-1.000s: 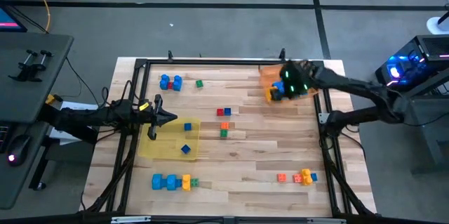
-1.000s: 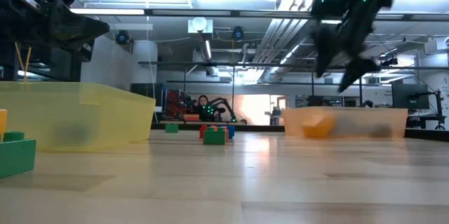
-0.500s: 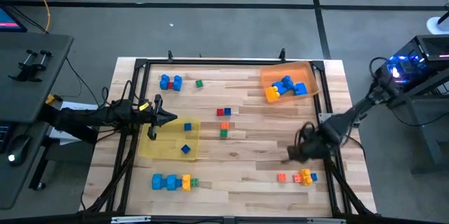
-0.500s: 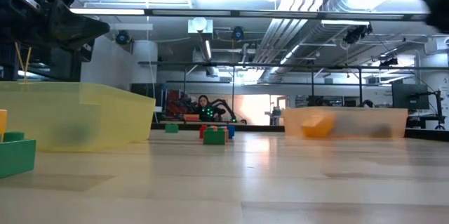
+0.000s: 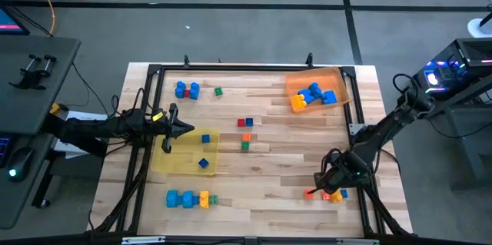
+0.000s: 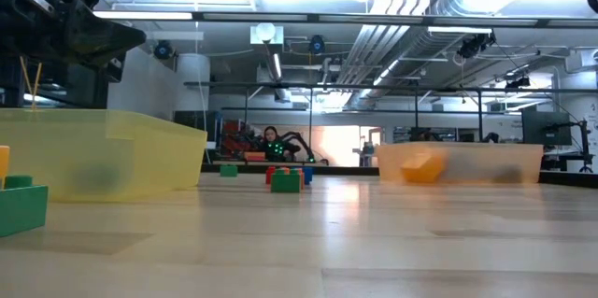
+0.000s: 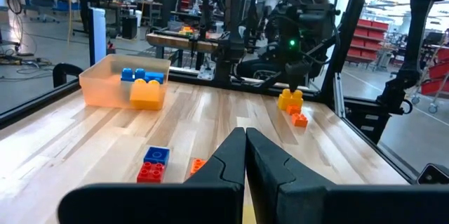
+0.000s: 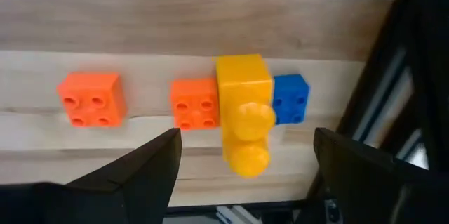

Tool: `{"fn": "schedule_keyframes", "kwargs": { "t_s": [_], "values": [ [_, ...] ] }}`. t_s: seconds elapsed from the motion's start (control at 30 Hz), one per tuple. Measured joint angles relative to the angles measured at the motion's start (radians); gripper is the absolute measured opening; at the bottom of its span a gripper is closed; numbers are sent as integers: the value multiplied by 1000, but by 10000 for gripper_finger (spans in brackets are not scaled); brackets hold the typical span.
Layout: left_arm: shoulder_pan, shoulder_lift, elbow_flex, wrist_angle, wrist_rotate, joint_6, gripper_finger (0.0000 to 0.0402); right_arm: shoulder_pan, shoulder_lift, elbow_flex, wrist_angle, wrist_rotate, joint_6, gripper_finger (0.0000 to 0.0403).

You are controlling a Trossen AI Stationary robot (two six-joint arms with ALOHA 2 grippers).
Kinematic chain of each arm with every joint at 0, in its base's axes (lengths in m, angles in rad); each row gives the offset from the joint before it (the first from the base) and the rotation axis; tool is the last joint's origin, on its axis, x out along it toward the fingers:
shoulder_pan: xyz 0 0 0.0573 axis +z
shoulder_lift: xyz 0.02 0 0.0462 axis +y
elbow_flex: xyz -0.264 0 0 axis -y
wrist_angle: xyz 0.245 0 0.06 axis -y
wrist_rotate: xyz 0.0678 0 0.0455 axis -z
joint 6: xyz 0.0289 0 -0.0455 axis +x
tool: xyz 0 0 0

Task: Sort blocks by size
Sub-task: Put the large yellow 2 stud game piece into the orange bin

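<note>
Hovering: right pincer (image 8: pixel 242 175) open above yellow block (image 8: pixel 243 112)

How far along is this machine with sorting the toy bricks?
Partly done. The orange tray already holds a few larger bricks, and the yellow tray holds two tiny blue cubes. In hand: the right end effector hangs open over the orange, yellow and blue cluster. Left: that cluster, the middle bricks and both left-side groups. The left end effector waits shut.
</note>
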Motion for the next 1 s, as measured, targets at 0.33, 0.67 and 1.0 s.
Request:
{"fn": "schedule_keyframes", "kwargs": {
  "t_s": [0.33,0.67,1.0],
  "values": [
    [0,0,0,0,0,0,0,-11,-1,-124,193,-18,-24,316],
    [0,0,0,0,0,0,0,-31,-1,-166,210,-66,-73,187],
    [0,0,0,0,0,0,0,-135,-62,11,1,-32,-335,107]
  ]
}}
